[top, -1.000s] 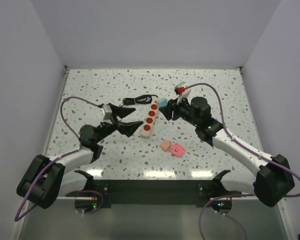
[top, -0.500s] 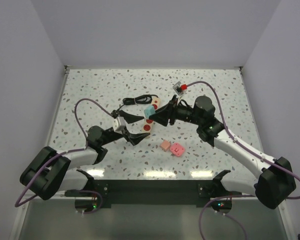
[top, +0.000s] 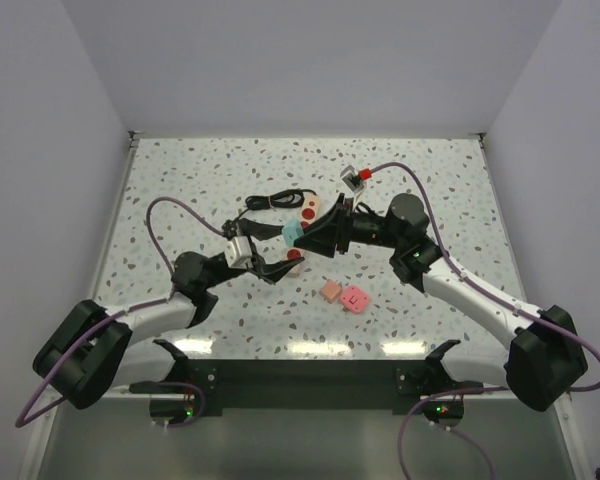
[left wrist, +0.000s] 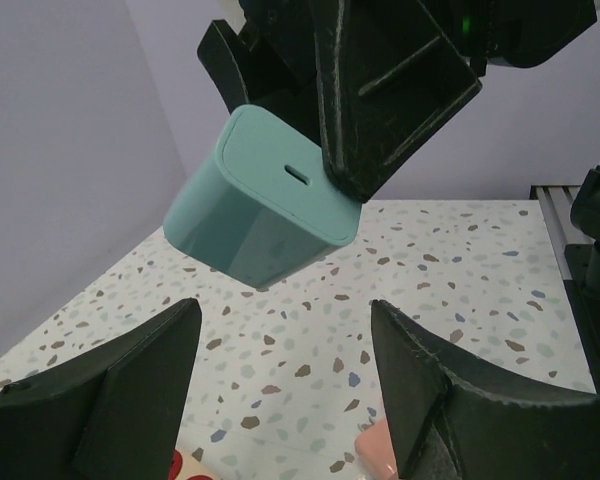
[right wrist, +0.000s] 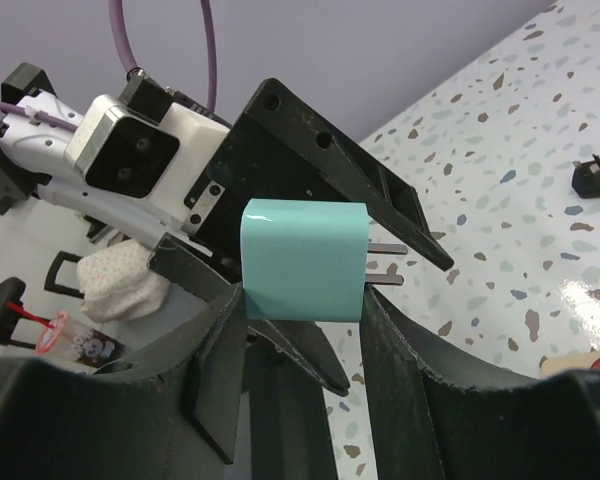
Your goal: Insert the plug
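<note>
My right gripper is shut on the teal plug and holds it in the air, its two metal prongs sticking out to the right. From above, the plug hangs over the cream power strip with red sockets, which the arms partly hide. My left gripper is open and empty. Its two fingers stand apart just below the plug without touching it. In the top view the left gripper sits right beside the right gripper.
A black cable with a black plug lies behind the strip. Two pink blocks sit on the speckled table in front of the strip. Tall walls close the table's far and side edges.
The right gripper has carried the teal plug leftward and up over the strip. The left gripper has moved right to meet it, and its jaws have narrowed a little.
</note>
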`<state>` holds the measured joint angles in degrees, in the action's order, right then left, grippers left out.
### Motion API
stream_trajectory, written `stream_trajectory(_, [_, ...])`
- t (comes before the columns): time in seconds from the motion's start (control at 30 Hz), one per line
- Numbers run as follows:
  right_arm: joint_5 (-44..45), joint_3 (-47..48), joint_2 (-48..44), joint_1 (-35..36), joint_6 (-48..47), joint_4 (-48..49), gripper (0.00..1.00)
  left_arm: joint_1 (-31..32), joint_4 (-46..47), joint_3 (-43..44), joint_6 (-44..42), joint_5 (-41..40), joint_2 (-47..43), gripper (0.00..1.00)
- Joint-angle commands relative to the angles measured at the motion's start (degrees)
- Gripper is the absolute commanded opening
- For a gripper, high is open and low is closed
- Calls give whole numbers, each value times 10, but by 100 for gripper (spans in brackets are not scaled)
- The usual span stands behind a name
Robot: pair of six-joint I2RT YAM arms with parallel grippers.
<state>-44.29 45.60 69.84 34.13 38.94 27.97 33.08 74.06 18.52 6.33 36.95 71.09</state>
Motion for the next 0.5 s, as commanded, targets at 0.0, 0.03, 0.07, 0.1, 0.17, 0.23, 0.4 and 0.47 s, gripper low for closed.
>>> stream_trajectory(0.0, [-24, 1, -6, 1, 14, 39, 0, 2, 253, 12, -31, -21, -29, 73])
stream_trajectory(0.03, [-24, 1, -7, 1, 14, 39, 0, 2, 251, 13, -34, -22, -31, 73])
stream_trajectory(0.07, [-26, 1, -6, 0, 14, 41, 0, 2, 251, 13, -35, -21, -33, 73])
stream_trajectory(0.1, [-26, 1, -5, 1, 14, 42, 0, 2, 252, 18, -35, -19, -36, 73])
stream_trajectory(0.17, [-29, 1, -2, 1, 15, 43, 0, 2, 254, 21, -33, -12, -37, 73])
stream_trajectory(0.23, [-30, 1, 0, 1, 16, 44, 0, 3, 261, 27, -28, -1, -37, 72])
stream_trajectory(0.4, [-40, 2, 6, 1, 25, 56, 0, 9, 259, 42, -30, 9, -35, 71])
stream_trajectory(0.47, [-40, 2, 7, 1, 26, 57, 0, 9, 267, 45, -32, 7, -33, 71])
